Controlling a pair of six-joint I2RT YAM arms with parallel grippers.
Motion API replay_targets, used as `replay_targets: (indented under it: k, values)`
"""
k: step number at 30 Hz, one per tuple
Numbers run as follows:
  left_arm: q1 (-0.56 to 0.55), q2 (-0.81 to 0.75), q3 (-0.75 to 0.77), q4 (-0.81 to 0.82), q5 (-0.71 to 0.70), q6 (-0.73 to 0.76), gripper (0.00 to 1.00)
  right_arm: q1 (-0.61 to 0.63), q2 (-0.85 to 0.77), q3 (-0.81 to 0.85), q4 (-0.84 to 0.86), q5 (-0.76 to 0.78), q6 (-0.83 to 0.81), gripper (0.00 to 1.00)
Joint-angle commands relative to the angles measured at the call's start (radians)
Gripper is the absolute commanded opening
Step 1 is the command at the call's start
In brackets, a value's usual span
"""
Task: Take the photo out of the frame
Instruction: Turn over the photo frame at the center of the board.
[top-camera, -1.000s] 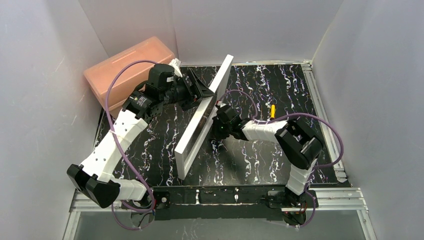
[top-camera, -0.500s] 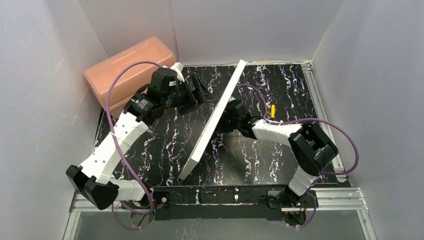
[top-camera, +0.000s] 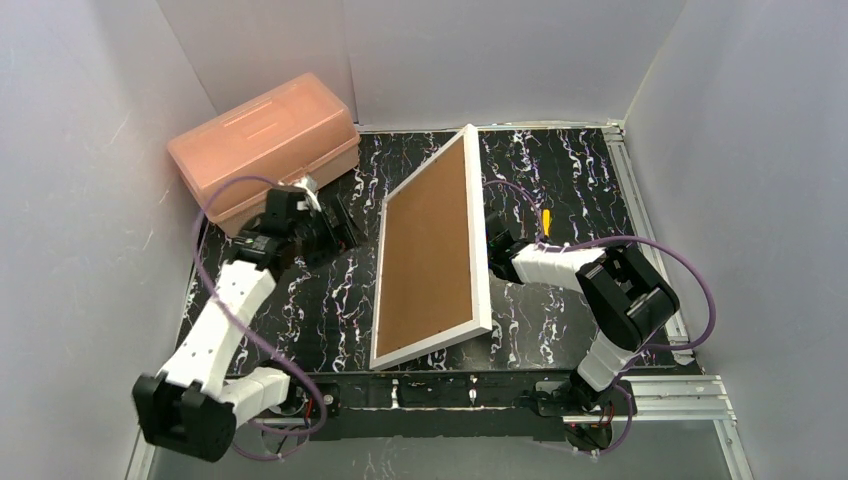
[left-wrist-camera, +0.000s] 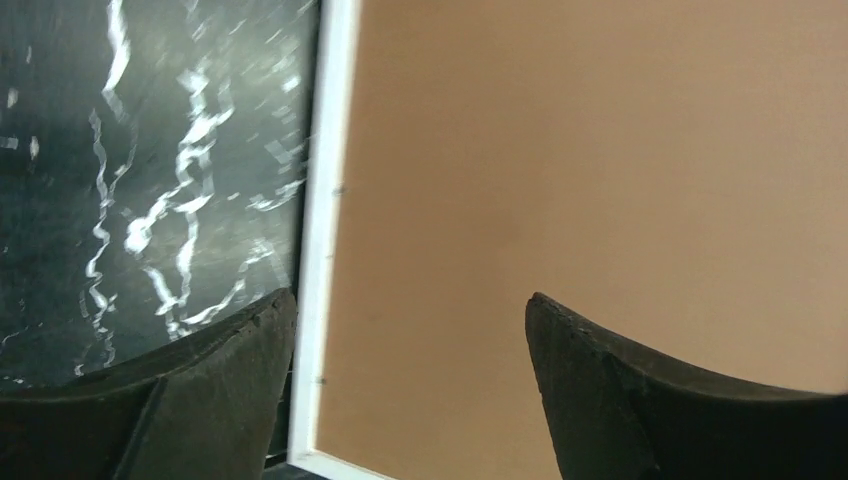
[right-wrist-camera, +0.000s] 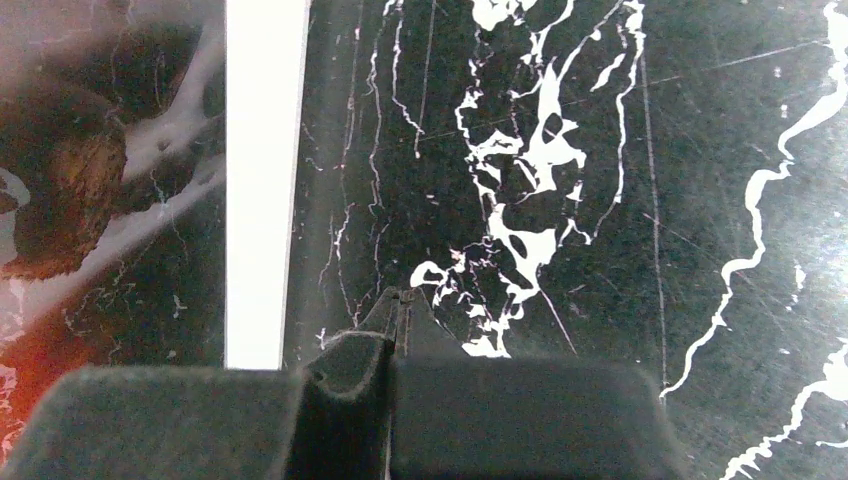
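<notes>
The frame (top-camera: 430, 250) lies slanted with its brown fibreboard back up and a thin white border round it. In the left wrist view the brown back (left-wrist-camera: 600, 150) fills most of the picture beyond my open left gripper (left-wrist-camera: 410, 298), which touches nothing. Seen from above, the left gripper (top-camera: 342, 222) sits just left of the frame, apart from it. My right gripper (top-camera: 498, 250) is shut and empty, tucked at the frame's right long edge. Its wrist view shows the shut gripper (right-wrist-camera: 400, 300) over the table, a white frame band (right-wrist-camera: 265, 180) and a strip of the photo (right-wrist-camera: 70, 190).
A pink plastic box (top-camera: 262, 140) stands at the back left, close behind the left arm. A small yellow object (top-camera: 545, 218) lies on the black marbled table (top-camera: 560, 170) right of the frame. Grey walls close in three sides; a metal rail (top-camera: 640, 220) runs along the right.
The frame stood on its edge and has tipped over, its brown back now up. My left gripper opened wider and drew back to the left. The right arm shifted right.
</notes>
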Motion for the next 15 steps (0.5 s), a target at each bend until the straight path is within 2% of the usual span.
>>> replay_targets:
  k: [1, 4, 7, 11, 15]
  values:
    - [0.037, 0.105, -0.252, 0.162, 0.033, 0.071, 0.77, 0.002, -0.053, 0.004, 0.124, -0.072, -0.025, 0.01]
    - [0.040, 0.190, -0.293, 0.179, 0.019, 0.042, 0.63, -0.002, -0.044, -0.001, 0.163, -0.109, -0.028, 0.01]
    - [0.041, 0.188, -0.363, 0.230, -0.005, 0.008, 0.62, -0.008, -0.043, -0.003, 0.168, -0.112, -0.032, 0.01]
    - [0.041, 0.135, -0.478, 0.380, 0.083, -0.029, 0.69, -0.019, -0.051, -0.015, 0.180, -0.120, -0.038, 0.01]
    - [0.042, 0.133, -0.538, 0.402, 0.048, -0.046, 0.63, -0.037, -0.065, -0.025, 0.188, -0.136, -0.033, 0.01]
